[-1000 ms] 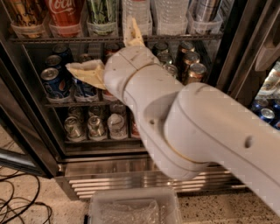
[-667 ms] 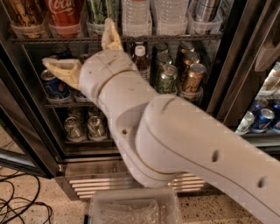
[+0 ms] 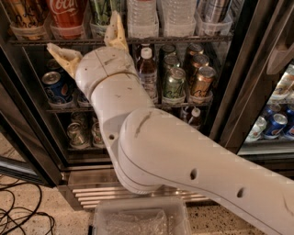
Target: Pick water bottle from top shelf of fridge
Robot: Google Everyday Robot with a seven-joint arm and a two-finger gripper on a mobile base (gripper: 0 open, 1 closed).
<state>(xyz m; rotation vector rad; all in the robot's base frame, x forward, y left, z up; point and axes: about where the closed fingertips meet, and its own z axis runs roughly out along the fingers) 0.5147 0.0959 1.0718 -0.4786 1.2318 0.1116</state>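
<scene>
- At the fridge (image 3: 228, 98), the robot's end effector (image 3: 82, 31) hangs in front of the racks with its two tan fingers (image 3: 64, 56) spread wide apart, holding nothing.
- One finger points up across the edge of the top shelf (image 3: 193, 39); the other points left, just below that rack.
- Just right of the upper finger and slightly above the wrist, the water bottle (image 3: 143, 23) stands upright in its clear tray on the top shelf, untouched.
- Compared with a second ago, the end effector has moved left: the upper finger then stood before the clear bottles and now overlaps the tray of the green bottle (image 3: 100, 10).
- Up and to the left of that finger stands a red Coca-Cola can (image 3: 66, 13).
- Below the left finger sits a blue can (image 3: 55, 85); right of the wrist, on the rack below, are a white-capped brown drink (image 3: 147, 73) and green cans (image 3: 174, 82).
- Far below, by the arm's elbow, lies a clear plastic bin (image 3: 138, 219).
</scene>
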